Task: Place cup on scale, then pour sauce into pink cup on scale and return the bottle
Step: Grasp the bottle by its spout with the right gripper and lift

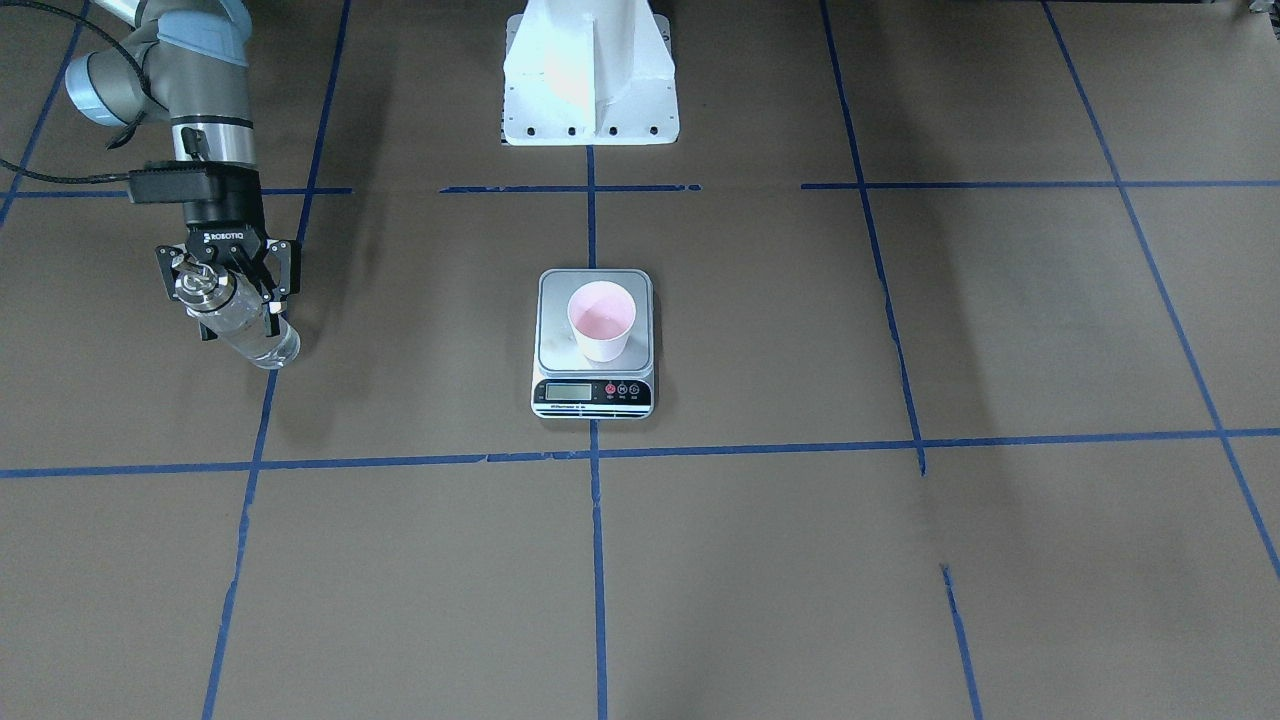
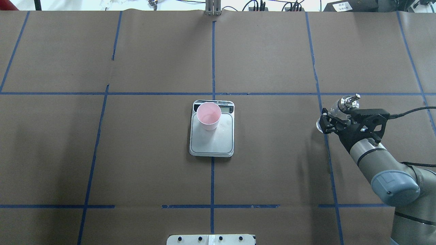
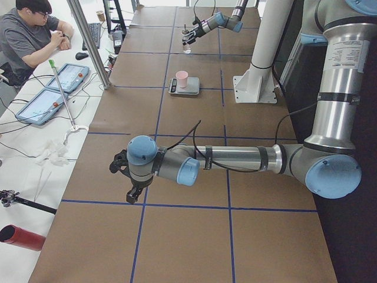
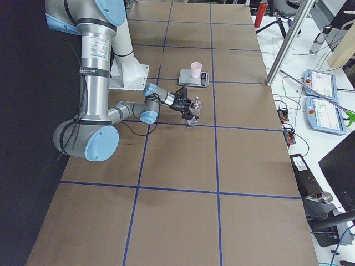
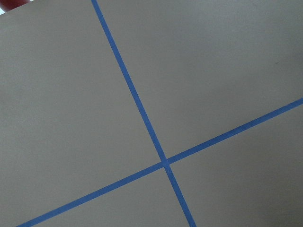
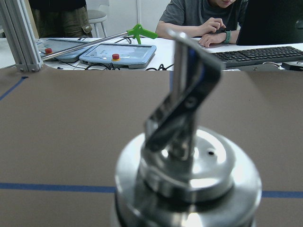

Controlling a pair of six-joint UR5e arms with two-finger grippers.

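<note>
The table (image 2: 136,153) is covered in brown paper, marked into large squares by blue tape lines (image 2: 212,183). Along its far edge runs a white desk (image 3: 17,177) strewn with cables. It carries two blue-edged control pads (image 3: 68,76) and a black keyboard (image 6: 258,54). A slanted metal post (image 3: 89,41) rises beside it. A man (image 3: 26,35) in a grey T-shirt sits there, head bowed. The light is bright and even.
</note>
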